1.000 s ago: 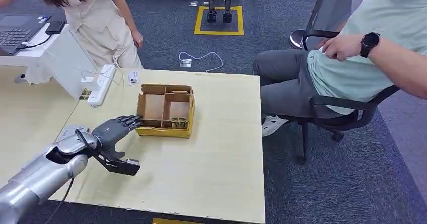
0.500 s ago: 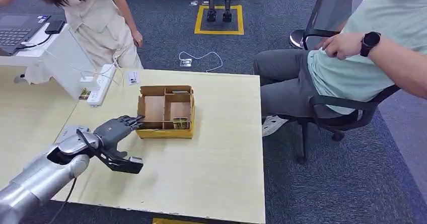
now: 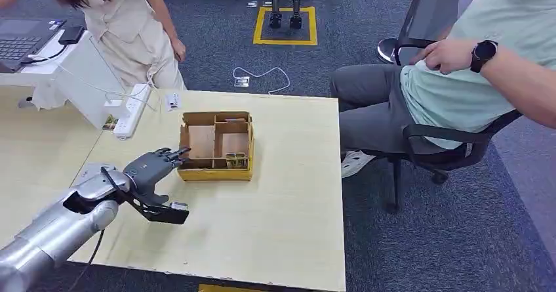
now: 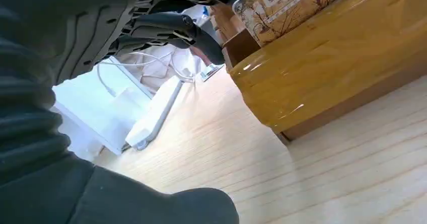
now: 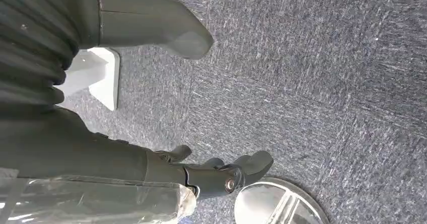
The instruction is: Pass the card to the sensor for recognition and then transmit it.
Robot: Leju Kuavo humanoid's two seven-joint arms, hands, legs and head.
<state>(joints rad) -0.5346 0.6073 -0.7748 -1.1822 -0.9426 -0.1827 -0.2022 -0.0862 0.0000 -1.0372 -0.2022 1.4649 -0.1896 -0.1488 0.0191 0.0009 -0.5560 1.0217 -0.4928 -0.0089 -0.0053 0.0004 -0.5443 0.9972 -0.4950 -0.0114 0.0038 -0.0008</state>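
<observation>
Left robot hand empty — fingertips reach cardboard box.

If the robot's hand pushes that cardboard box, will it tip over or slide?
The box would probably slide: it sits low and wide on the smooth table. It looks light, with thin card walls. Its glossy yellow side may be slippery for the left hand.

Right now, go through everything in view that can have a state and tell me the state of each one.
Left hand: open, holding nothing, fingertips at the box's near left corner.
Right hand: hanging over the carpet, holding nothing.
Cardboard box: open-topped, upright on the table.
Card: standing in the box, not yet picked up.
Laptop: lid open.
</observation>
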